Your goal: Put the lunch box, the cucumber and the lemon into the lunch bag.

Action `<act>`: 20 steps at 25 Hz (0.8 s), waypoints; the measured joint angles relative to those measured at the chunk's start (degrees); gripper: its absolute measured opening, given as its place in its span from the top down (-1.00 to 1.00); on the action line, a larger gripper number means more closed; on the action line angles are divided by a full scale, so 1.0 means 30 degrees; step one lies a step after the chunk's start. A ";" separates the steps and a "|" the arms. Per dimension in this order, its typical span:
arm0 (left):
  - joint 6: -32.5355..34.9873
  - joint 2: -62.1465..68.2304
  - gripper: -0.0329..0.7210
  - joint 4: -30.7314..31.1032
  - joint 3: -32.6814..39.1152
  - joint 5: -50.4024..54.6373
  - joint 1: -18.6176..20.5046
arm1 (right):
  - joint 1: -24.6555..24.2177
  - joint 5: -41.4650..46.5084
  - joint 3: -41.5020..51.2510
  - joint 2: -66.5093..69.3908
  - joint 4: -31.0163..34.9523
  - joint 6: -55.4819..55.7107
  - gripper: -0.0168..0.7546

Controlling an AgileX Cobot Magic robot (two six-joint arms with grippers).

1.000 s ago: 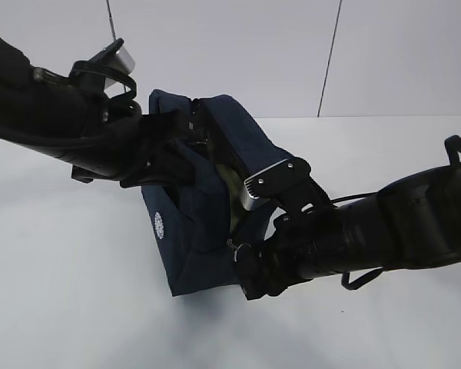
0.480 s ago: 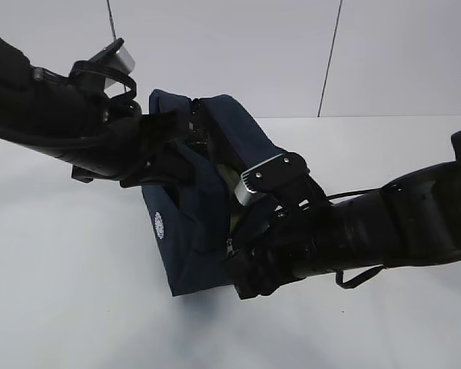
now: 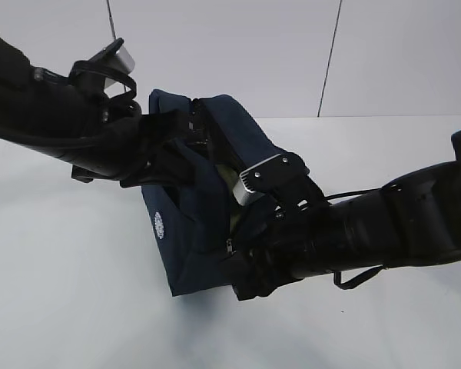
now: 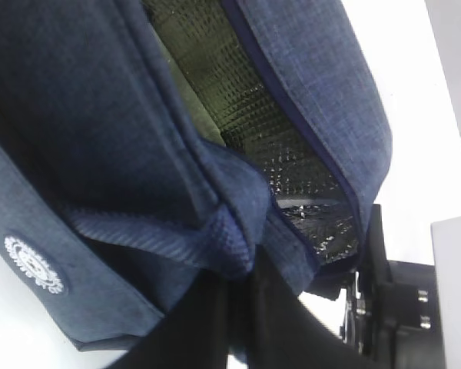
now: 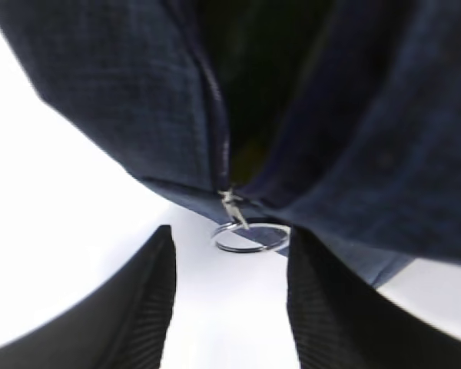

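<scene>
Nudged closer, right hand point(image 5: 230, 296) (open) faces navy lunch bag point(image 3: 196, 231); left hand point(image 4: 234, 307) pinches fabric.

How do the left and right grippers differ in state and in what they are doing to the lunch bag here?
The left gripper is shut on a fold of the lunch bag near its opening; the right gripper is open, holding nothing. The left works high on the bag; the right sits low, its fingers straddling the ring pull. Both are at the bag.
</scene>
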 joint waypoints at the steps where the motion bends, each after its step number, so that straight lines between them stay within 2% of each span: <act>1: 0.0000 0.0000 0.92 0.0000 0.0000 0.0000 0.0000 | 0.0000 0.0038 0.0000 0.0000 0.0000 0.0000 0.01; 20: 0.0000 0.0000 0.92 -0.0348 0.0000 -0.0091 0.0000 | 0.0000 0.0066 0.0000 0.0000 0.0000 -0.0362 0.02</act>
